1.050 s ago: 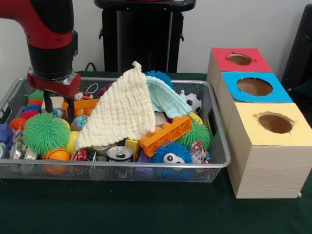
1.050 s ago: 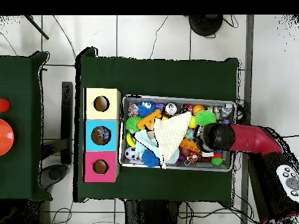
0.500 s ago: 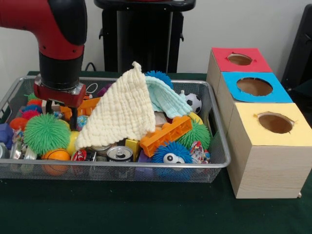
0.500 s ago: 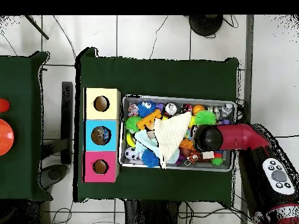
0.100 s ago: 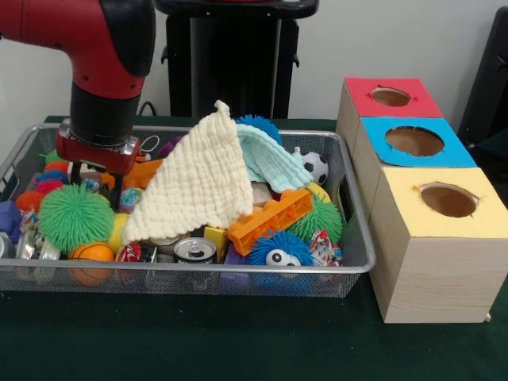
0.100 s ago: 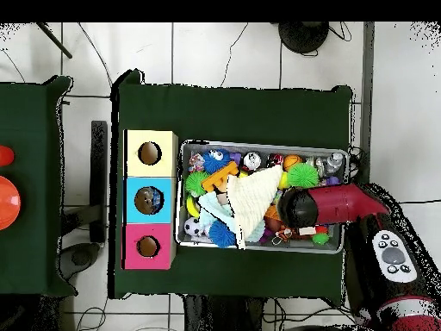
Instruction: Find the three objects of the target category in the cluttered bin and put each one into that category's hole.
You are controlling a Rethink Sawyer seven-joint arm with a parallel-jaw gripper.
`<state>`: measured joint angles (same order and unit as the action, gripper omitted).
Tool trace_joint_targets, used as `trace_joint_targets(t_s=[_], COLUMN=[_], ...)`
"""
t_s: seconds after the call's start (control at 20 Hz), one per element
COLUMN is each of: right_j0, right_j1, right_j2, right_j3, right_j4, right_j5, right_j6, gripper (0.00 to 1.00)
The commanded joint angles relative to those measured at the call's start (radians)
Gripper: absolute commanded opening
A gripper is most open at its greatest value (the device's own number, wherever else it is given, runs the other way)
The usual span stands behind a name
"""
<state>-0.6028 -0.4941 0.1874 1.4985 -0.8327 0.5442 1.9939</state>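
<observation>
A wire mesh bin (image 5: 349,266) (image 6: 338,155) is heaped with toys. A cream cloth (image 5: 198,186) (image 6: 251,200) lies draped over the middle, with a teal cloth (image 5: 270,163) behind it. Around them lie an orange brick (image 5: 270,218), a green spiky ball (image 5: 73,216), a blue spiky ball with eyes (image 5: 274,250), a soccer ball (image 5: 316,165) and a can (image 5: 194,250). My gripper (image 5: 96,181) hangs open in the left part of the bin, just left of the cream cloth, its fingers low among the toys. In the overhead view the arm's end (image 6: 299,207) hides the gripper.
Three wooden boxes stand in a row beside the bin, each with a round hole: a red-topped box (image 5: 390,96) (image 6: 148,246), a blue-topped box (image 5: 414,141) (image 6: 149,200) and a yellow-topped box (image 5: 448,200) (image 6: 149,153). Dark green cloth (image 5: 238,341) covers the table.
The arm has come down slightly. The toys and cloths have not shifted.
</observation>
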Motion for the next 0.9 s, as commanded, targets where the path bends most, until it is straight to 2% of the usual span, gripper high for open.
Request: trace_joint_targets(t_s=[0.05,0.4,0.7,0.75,0.9], right_j0=[0.055,0.090,0.102,0.108,0.115], right_j1=[0.111,0.115,0.152,0.155,0.147], right_j2=[-0.087,-0.138,-0.154,-0.159,-0.169], right_j3=[-0.009,0.003,-0.014,-0.018,-0.010], right_j4=[-0.021,0.028,0.054,0.059,0.078], right_j5=[-0.086,-0.078,-0.104,-0.110,-0.100], right_j6=[0.173,0.174,0.149,0.142,0.161], gripper=[1.00,1.00,1.00,0.00,0.00])
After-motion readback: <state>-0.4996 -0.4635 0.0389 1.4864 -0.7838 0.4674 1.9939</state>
